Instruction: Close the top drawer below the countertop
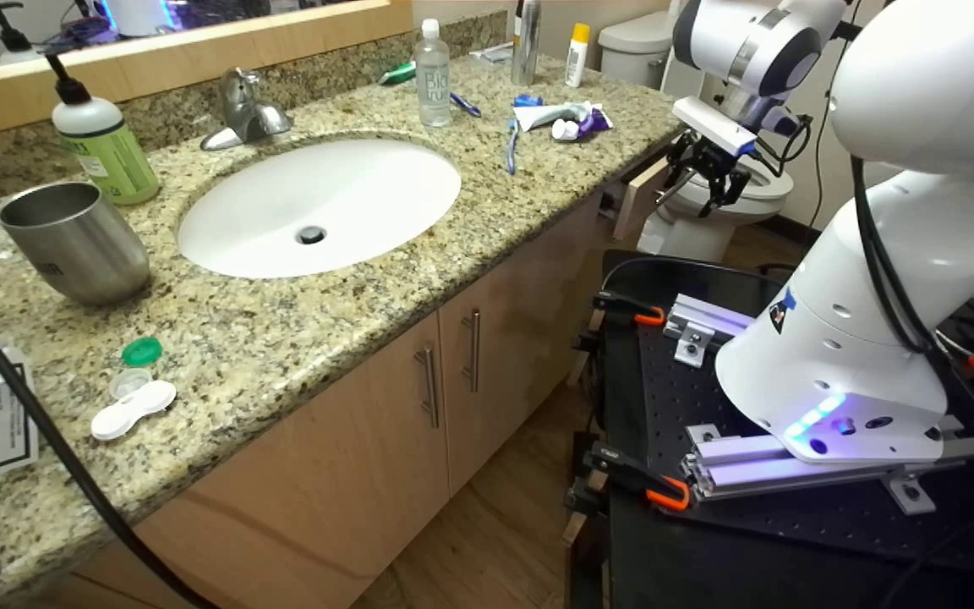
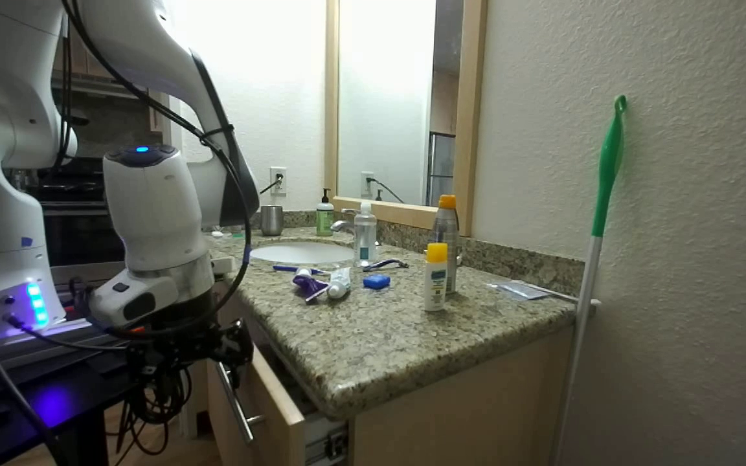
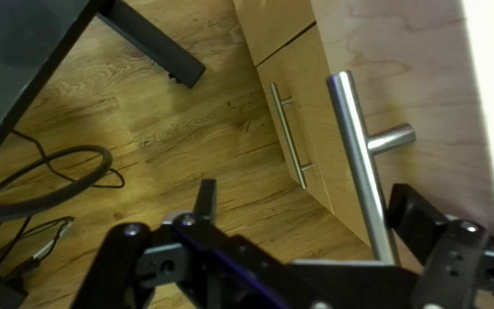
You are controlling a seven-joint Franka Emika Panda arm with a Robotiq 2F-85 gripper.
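The top drawer, with its light-tan wood front, is pulled out below the countertop. Its front shows in both exterior views and in the wrist view. The metal drawer slide is exposed at its side. The granite countertop lies above it. My gripper is open at the drawer's metal bar handle. One finger sits between the handle and the drawer front, close to or touching both; the other finger is well apart from the bar. The gripper also shows in both exterior views.
Cabinet doors with bar handles stand below the sink basin. Bottles and toothpaste tubes lie or stand on the counter near the drawer. A toilet stands beyond. The black robot table faces the cabinet.
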